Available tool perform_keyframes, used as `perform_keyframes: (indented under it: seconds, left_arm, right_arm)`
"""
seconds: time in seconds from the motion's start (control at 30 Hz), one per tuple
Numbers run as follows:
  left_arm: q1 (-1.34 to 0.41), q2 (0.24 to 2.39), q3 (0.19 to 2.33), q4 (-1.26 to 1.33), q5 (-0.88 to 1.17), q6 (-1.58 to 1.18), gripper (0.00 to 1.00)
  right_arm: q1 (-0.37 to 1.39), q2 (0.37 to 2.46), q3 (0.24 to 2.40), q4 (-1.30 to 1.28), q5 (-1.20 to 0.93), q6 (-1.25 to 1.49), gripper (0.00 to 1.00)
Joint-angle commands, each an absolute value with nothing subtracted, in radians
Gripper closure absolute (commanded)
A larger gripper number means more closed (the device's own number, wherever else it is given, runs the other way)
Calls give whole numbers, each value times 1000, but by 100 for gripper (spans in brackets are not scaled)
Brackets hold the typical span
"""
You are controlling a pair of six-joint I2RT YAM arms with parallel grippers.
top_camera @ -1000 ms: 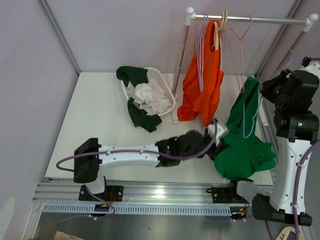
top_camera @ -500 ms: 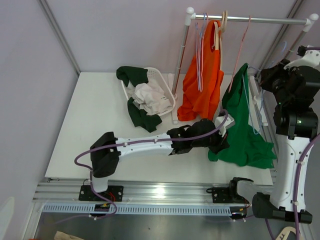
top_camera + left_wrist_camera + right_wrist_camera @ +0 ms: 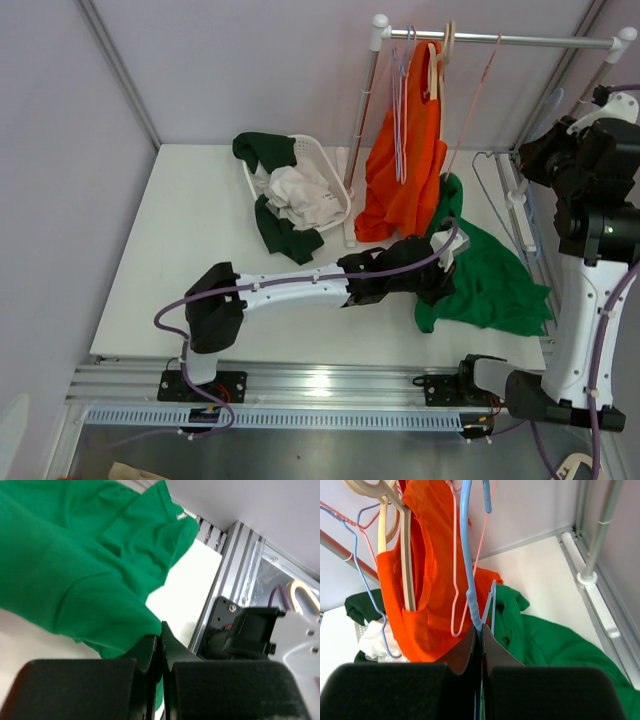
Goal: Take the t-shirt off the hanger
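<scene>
On the left part of the tabletop [image 3: 180, 260], at about 10 o'clock from its middle, stands a white basket [image 3: 330, 170] with dark green and white clothes in it; some dark green cloth hangs over its wall. To the right, at about 1 o'clock, an orange shirt [image 3: 405, 175] hangs on a pale hanger from the metal rail [image 3: 530, 41], with some bare wire hangers beside it.

The left arm reaches across the tabletop toward 3 o'clock. We see in the left wrist view that the left hand [image 3: 161, 640] is closed tight, with a fold of the green t-shirt [image 3: 490, 285] pinched between its fingers. The t-shirt lies crumpled on the tabletop at about 4 o'clock, its upper end pointing toward the orange shirt.

At the far right, the right hand [image 3: 481, 635] is raised and closed on the blue hanger [image 3: 466, 555], gripping it just below its hook. The hanger seems to be free of the t-shirt, but its thin wire crosses in front of the collar, so we cannot be sure.
</scene>
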State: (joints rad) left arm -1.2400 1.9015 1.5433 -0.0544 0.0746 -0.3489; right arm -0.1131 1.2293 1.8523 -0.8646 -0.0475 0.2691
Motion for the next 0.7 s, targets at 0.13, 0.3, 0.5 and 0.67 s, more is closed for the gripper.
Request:
perform_keyframes:
  seconds: [0.13,0.3,0.5,0.67]
  left_arm:
    - [-1164,1977,1773,-132,83,-347,99]
    - [-1146,1939,1752,-132,136,-350,99]
    - [-1146,1777,1585,-97,230,-377,99]
    - [-1137,1697,1633,-234,308,-313,99]
  right_arm:
    - [-114,1114,1875,-991,-40,316,100]
    - [-112,1068,1770,-818,-3,272,100]
    - [-113,1069,1563,-466,12,288,100]
    - [-114,1147,1534,-248,12,227,100]
